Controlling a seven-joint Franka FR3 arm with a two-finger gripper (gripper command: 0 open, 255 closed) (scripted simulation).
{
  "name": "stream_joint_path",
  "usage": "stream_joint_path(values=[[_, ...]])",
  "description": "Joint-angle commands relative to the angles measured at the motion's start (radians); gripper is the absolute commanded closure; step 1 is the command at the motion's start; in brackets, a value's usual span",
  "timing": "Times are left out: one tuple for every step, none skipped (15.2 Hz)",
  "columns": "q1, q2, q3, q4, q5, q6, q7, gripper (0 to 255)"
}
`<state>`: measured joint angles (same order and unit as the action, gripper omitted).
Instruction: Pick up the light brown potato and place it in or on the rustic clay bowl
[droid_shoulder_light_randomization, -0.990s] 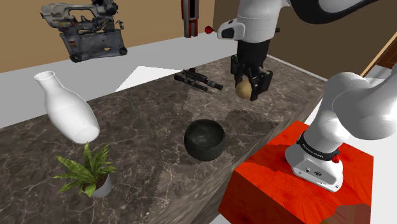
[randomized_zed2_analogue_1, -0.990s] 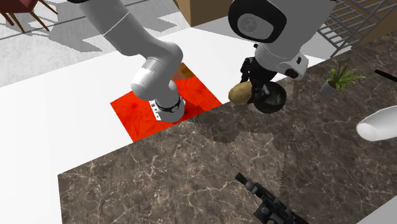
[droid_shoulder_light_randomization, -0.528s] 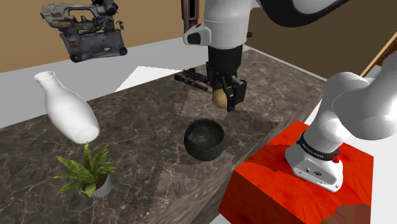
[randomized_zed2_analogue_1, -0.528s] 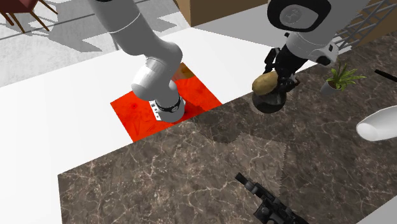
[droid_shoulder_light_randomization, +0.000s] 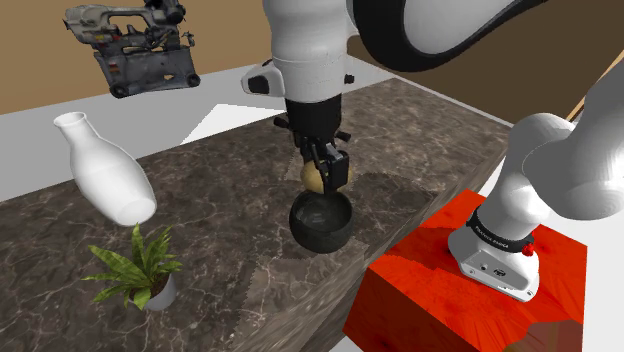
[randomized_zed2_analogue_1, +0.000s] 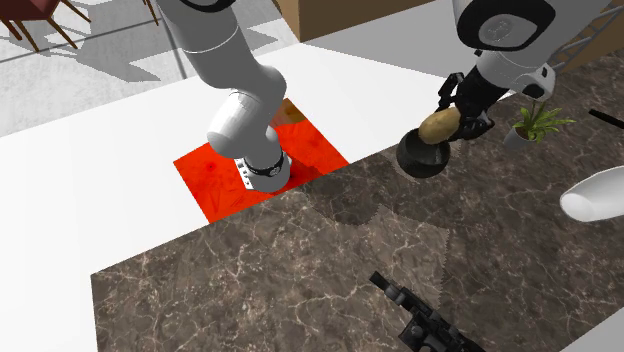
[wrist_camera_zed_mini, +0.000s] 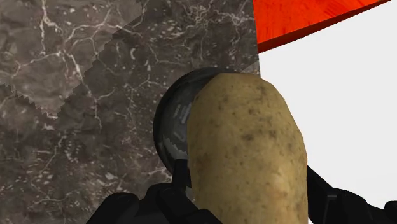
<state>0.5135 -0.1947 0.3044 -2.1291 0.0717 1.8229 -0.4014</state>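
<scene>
My black gripper (droid_shoulder_light_randomization: 322, 174) is shut on the light brown potato (droid_shoulder_light_randomization: 312, 176), holding it just above the dark round bowl (droid_shoulder_light_randomization: 322, 221) on the marble counter. From the second exterior view the potato (randomized_zed2_analogue_1: 438, 124) hangs over the bowl (randomized_zed2_analogue_1: 424, 160) near the counter's edge, with the gripper (randomized_zed2_analogue_1: 452, 118) around it. Along the hand, the potato (wrist_camera_zed_mini: 247, 153) sits clasped between the fingers and covers most of the bowl (wrist_camera_zed_mini: 173, 121) beneath it.
A white vase (droid_shoulder_light_randomization: 105, 170) and a small potted plant (droid_shoulder_light_randomization: 138, 268) stand toward the shoulder view's left. A black pistol-like object (droid_shoulder_light_randomization: 290, 124) lies behind the arm; a grey machine (droid_shoulder_light_randomization: 135, 45) sits at the back. The red stand (droid_shoulder_light_randomization: 440, 280) is at lower right.
The arm has carried the potato toward the shoulder view's left and downward, from beyond the bowl to just above it. The fingers have stayed shut on the potato.
</scene>
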Motion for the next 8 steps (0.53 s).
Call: stream_joint_path(values=[[0.000, 0.006, 0.001, -0.019, -0.001, 0.026, 0.000, 255], [0.000, 0.010, 0.002, -0.030, -0.001, 0.039, 0.001, 255], [0.000, 0.013, 0.003, -0.040, -0.002, 0.053, 0.001, 255], [0.001, 0.017, 0.004, -0.050, -0.003, 0.067, 0.002, 255], [0.001, 0.021, 0.004, -0.059, -0.003, 0.080, 0.003, 255], [0.001, 0.025, 0.005, -0.069, -0.004, 0.094, 0.003, 255], [0.001, 0.030, 0.006, -0.078, -0.005, 0.107, 0.004, 255], [0.001, 0.034, 0.007, -0.087, -0.006, 0.121, 0.005, 255]])
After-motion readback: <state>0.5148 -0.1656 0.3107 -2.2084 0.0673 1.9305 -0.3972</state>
